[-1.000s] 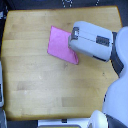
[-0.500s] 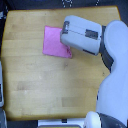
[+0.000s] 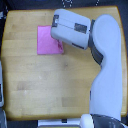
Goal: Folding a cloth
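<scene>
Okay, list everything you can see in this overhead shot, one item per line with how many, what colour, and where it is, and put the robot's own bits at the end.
cloth: one, bright pink, lying flat on the table toward the exterior view's upper left, its right edge under the arm's end
table: one, light wood, fills most of the view
arm: one, white and grey, reaches in from the exterior view's lower right and bends across to the cloth
pincer: hidden beneath the arm's bulky end at the cloth's right edge; open or shut cannot be told
</scene>
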Available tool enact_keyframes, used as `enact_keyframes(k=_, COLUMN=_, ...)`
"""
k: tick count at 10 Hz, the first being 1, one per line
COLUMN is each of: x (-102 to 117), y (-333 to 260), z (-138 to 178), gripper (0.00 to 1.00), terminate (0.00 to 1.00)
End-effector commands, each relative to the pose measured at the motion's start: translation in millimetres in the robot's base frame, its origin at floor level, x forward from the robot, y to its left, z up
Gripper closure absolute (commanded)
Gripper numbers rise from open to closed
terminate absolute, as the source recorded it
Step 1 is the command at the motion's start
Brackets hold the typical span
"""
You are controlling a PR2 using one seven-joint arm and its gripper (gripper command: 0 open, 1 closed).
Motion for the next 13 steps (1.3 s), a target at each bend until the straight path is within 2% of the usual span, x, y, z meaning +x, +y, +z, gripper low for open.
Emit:
enact_keyframes(k=1, x=31.9, y=125.7, z=54.1, gripper=1.00, terminate=0.00)
enact_keyframes(k=2, x=31.8, y=129.5, z=52.1, gripper=1.00, terminate=0.00)
enact_keyframes(k=3, x=26.4, y=157.6, z=28.9, gripper=1.00, terminate=0.00)
enact_keyframes(k=4, x=23.4, y=162.4, z=23.1, gripper=1.00, terminate=0.00)
enact_keyframes(k=7, x=-3.6, y=185.5, z=-25.8, gripper=1.00, terminate=0.00)
enact_keyframes(k=10, x=11.5, y=188.2, z=-53.5, gripper=1.00, terminate=0.00)
enact_keyframes(k=12, x=29.2, y=189.1, z=-57.0, gripper=1.00, terminate=0.00)
enact_keyframes(k=13, x=31.3, y=188.5, z=-57.4, gripper=1.00, terminate=0.00)
